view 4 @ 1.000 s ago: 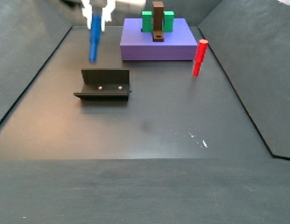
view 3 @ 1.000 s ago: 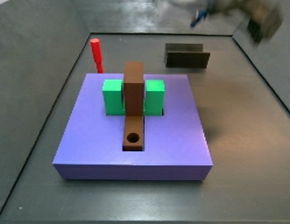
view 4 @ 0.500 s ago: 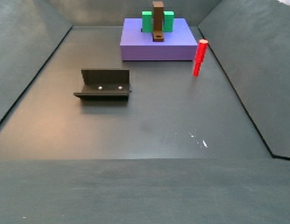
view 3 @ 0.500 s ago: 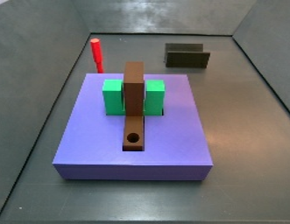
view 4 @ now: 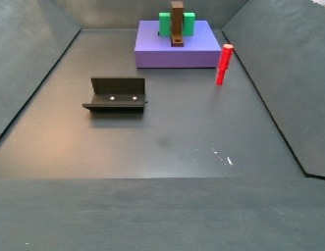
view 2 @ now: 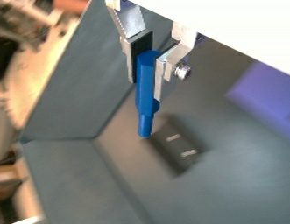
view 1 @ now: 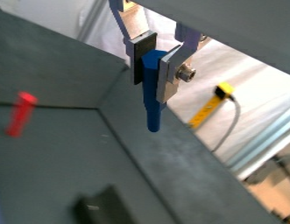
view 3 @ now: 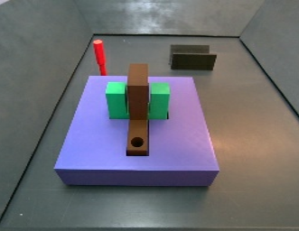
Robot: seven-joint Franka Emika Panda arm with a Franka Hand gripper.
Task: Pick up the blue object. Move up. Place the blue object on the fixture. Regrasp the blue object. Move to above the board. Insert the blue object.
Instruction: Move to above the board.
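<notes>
My gripper [view 1: 157,63] is shut on the blue object [view 1: 152,92], a slim deep-blue peg that hangs down from between the silver fingers; both wrist views show it [view 2: 146,96]. The gripper [view 2: 152,58] is high above the floor and out of both side views. The fixture [view 3: 192,58] stands on the floor in both side views [view 4: 118,95] and shows far below the peg in both wrist views [view 2: 182,149] [view 1: 107,206]. The periwinkle board [view 3: 98,147] carries green blocks [view 3: 116,98] and a brown bar [view 3: 138,106] with a round hole [view 3: 138,143]; it shows in both side views [view 4: 154,54].
A red peg [view 3: 99,56] stands upright on the floor beside the board in both side views [view 4: 224,65] and shows in a wrist view [view 1: 19,114]. Dark walls ring the floor. A yellow bar [view 1: 213,101] lies outside the wall.
One second ago the gripper with the blue peg showed near the top of both side views. It has since risen out of them.
</notes>
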